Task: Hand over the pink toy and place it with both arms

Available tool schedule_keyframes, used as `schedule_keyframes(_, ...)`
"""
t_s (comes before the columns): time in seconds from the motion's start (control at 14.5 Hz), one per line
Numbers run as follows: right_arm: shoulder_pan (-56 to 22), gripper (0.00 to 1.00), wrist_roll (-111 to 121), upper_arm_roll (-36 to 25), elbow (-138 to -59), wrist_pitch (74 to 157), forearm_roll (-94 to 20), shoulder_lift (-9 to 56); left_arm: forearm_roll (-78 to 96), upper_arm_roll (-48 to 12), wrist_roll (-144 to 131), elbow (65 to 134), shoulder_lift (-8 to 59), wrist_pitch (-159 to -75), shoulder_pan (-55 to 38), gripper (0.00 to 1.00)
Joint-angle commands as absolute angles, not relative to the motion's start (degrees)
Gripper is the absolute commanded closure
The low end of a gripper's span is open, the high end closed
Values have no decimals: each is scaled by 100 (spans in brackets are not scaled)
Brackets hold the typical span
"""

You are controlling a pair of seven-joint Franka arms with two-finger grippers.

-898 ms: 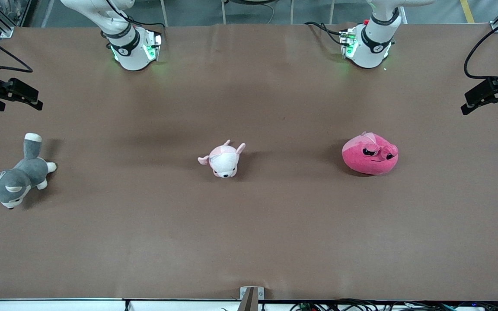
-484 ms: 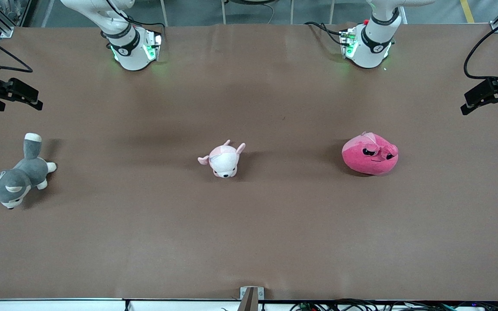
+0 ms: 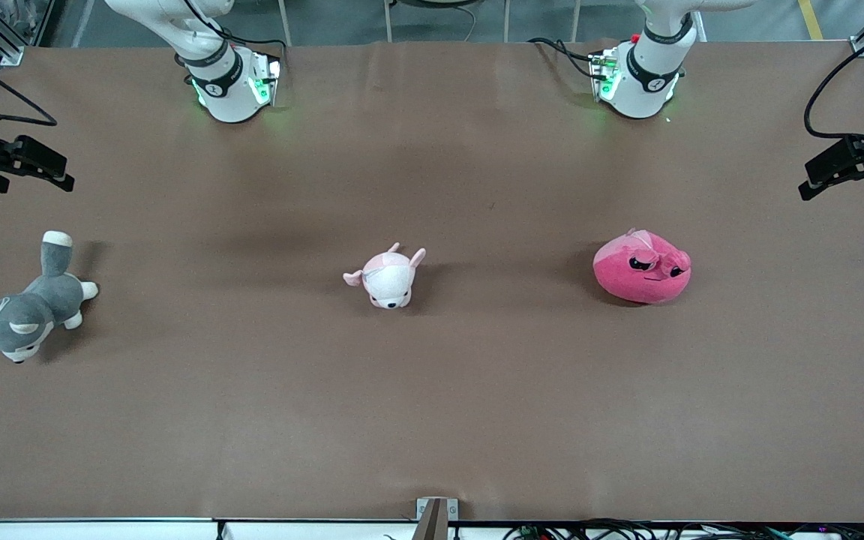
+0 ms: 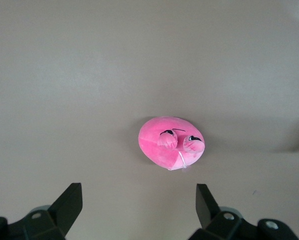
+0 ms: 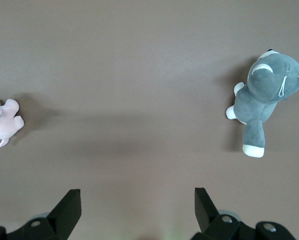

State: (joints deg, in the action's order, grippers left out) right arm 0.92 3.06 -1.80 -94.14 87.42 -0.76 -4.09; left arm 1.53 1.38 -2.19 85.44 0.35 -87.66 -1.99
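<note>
The pink toy (image 3: 642, 267), a round hot-pink plush with angry black eyes, lies on the brown table toward the left arm's end. It also shows in the left wrist view (image 4: 170, 143). My left gripper (image 4: 138, 195) is open and empty, high over the table, with the toy apart from its fingers (image 4: 69, 200). My right gripper (image 5: 137, 197) is open and empty, high over bare table between two other plushes. In the front view the arm bases show: the left arm (image 3: 640, 71) and the right arm (image 3: 223, 79). Both grippers show there too.
A small pale pink-and-white animal plush (image 3: 387, 277) lies mid-table. A grey-and-white husky plush (image 3: 23, 307) lies at the right arm's end; both also show in the right wrist view (image 5: 4, 122) (image 5: 262, 97). My black grippers (image 3: 19, 161) (image 3: 852, 165) overhang both table ends.
</note>
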Motion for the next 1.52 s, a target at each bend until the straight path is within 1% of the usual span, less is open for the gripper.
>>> schedule_keyframes(0.0, 123, 0, 378, -158, -9466, 8710, -79, -527, 97, 141, -167, 8508, 228, -8771, -263, 0)
schedule_keyframes(0.14, 123, 0, 378, -158, -9466, 8701, -79, -527, 18, 62, -184, 8508, 421, -8737, -342, 0)
schedule_keyframes(0.28, 132, 0, 378, -158, -9466, 8701, -79, -527, -9, 9, -193, 8525, 448, -8728, -360, 0)
schedule_keyframes(0.48, 132, 0, 378, -176, -9466, 8701, -79, -527, -18, -17, -185, 8543, 755, -8684, -369, 0)
schedule_keyframes(0.83, 123, 0, 378, -149, -9466, 8701, -79, -527, 53, -70, -219, 8639, 1028, -8666, -369, 0)
schedule_keyframes(1.04, 123, 0, 378, -158, -9466, 8701, -79, -527, 62, -79, -307, 9121, 1037, -8867, -422, 0)
schedule_keyframes(1.24, 123, 0, 378, -167, -9466, 8701, -79, -527, 62, -79, -343, 9763, 1028, -9368, -413, 0)
schedule_keyframes(1.45, 123, 0, 378, -167, -9466, 8701, -79, -527, 62, -79, -562, 10176, 1046, -9754, -439, 0)
